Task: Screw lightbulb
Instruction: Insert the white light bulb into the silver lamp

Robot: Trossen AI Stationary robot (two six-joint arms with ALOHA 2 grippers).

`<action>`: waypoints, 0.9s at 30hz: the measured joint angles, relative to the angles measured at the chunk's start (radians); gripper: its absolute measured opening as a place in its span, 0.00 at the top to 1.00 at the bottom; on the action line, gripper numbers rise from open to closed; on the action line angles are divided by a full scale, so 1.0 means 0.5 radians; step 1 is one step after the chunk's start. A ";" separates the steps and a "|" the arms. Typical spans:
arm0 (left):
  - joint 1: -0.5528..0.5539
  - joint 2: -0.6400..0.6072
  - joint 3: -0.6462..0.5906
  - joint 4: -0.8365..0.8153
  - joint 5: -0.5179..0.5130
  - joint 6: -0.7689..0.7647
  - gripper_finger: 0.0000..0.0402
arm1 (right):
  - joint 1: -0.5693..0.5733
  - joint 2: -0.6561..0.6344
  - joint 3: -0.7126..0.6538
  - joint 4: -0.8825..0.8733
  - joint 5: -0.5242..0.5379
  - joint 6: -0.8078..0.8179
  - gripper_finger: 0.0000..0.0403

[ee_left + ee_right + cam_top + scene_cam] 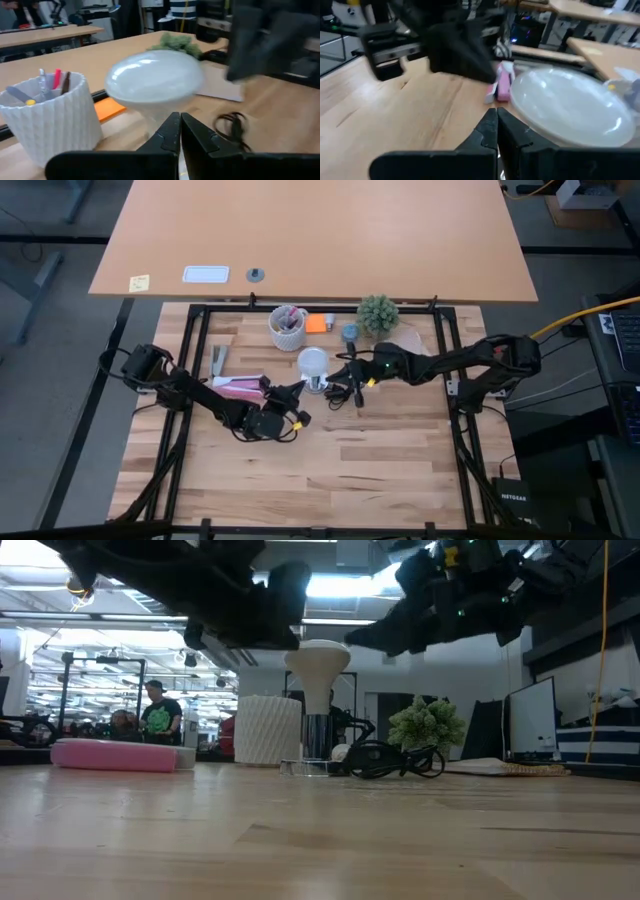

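The white frosted lightbulb (313,361) stands upright, its base in the silvery round fitting (314,745) on the table; a black cord (392,760) lies beside the fitting. My left gripper (300,389) is shut and hangs just on the near-left side of the bulb (155,82), above the table. My right gripper (338,372) is shut and hangs just on the bulb's right side; the bulb also shows in the right wrist view (570,107). Both grippers are at about the height of the bulb's globe (318,662). I see neither one touching it.
A white ribbed cup of pens (287,328) stands behind the bulb, with an orange pad (316,323) and a small green plant (377,312) to its right. A pink flat object (240,386) lies left of the bulb. The near half of the table (330,480) is bare wood.
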 joint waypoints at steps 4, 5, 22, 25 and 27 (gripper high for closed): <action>-0.096 0.000 0.001 0.018 0.000 -0.013 0.99 | -0.003 -0.092 0.000 0.013 0.138 -0.004 0.99; -0.116 0.000 0.000 0.016 0.000 -0.019 0.99 | -0.006 -0.123 0.000 0.012 0.211 -0.030 0.99; -0.006 0.000 0.001 -0.002 0.149 -0.103 0.99 | -0.424 0.039 0.055 0.180 0.131 0.053 0.99; 0.006 0.000 0.000 -0.002 0.150 -0.104 0.99 | -0.422 0.041 0.054 0.122 0.129 0.053 0.99; 0.003 0.000 0.001 -0.004 0.150 -0.093 0.99 | -0.424 0.041 0.054 0.096 0.130 0.053 0.99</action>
